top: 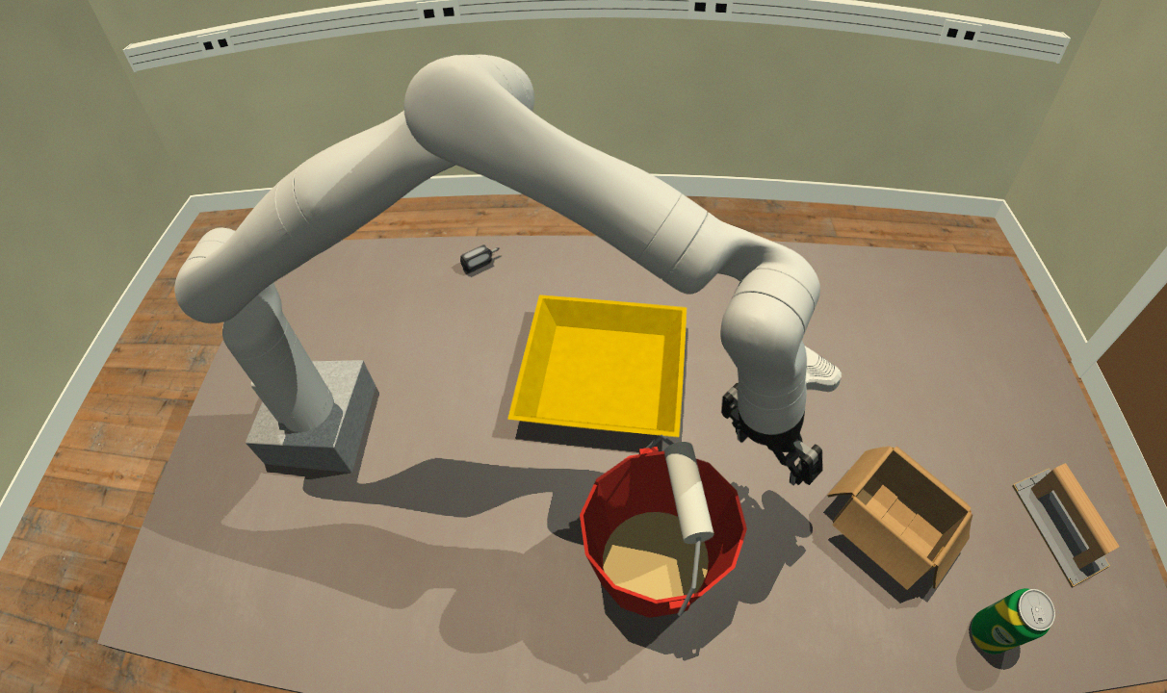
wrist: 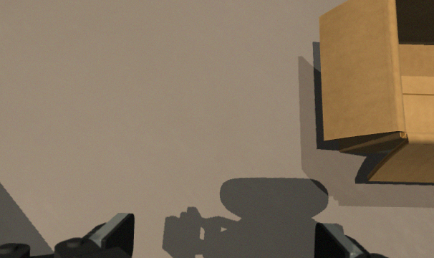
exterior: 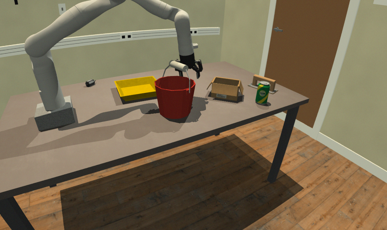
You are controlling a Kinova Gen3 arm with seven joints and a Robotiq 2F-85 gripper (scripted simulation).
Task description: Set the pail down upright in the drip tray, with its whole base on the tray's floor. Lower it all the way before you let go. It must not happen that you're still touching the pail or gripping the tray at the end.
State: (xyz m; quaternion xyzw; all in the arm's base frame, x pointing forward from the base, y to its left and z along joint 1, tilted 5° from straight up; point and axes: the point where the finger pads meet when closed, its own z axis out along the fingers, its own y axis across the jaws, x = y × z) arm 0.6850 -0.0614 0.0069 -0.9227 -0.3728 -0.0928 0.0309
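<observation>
while the jaws are hanging wide open and empty,
the pail (top: 661, 532) is standing beside them, its handle grip (top: 689, 495) pointing toward the drip tray (top: 527, 369).

even, fairly bright light with no glare. hard-edged shadows of the arm (top: 570, 185) stretch across the table (exterior: 109, 142) from its base toward the red pail (exterior: 174, 98). the top view bends the wall rail (top: 570, 12) above the arm. everything is sharp.
</observation>
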